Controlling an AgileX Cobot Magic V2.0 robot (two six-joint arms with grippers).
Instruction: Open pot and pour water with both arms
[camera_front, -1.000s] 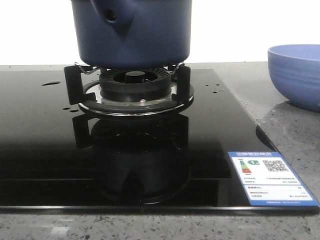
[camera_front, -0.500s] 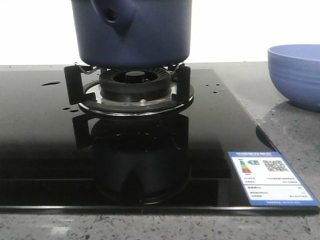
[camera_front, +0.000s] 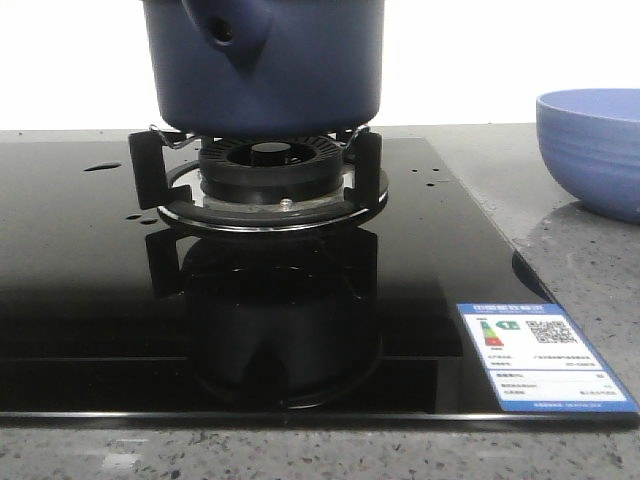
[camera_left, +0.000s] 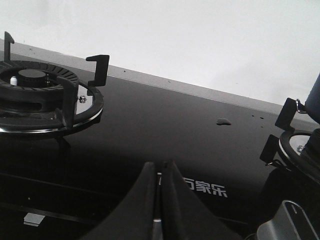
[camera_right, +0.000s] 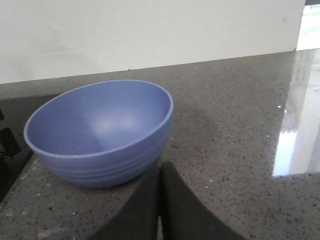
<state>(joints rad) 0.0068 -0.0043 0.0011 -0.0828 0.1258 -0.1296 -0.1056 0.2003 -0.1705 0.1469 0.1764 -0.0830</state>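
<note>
Both end effectors, left (camera_left: 159, 200) and right (camera_right: 159, 200), are closed, empty; pot (camera_front: 265, 65) sits on burner (camera_front: 270, 170), bowl (camera_front: 592, 150) at 3 o'clock ready for pouring.

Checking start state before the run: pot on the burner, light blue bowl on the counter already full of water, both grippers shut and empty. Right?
Not quite: the bowl is empty; the right wrist view shows its dry, bare inside. The rest holds: the pot sits on the burner, and the left gripper and right gripper are shut on nothing.
</note>
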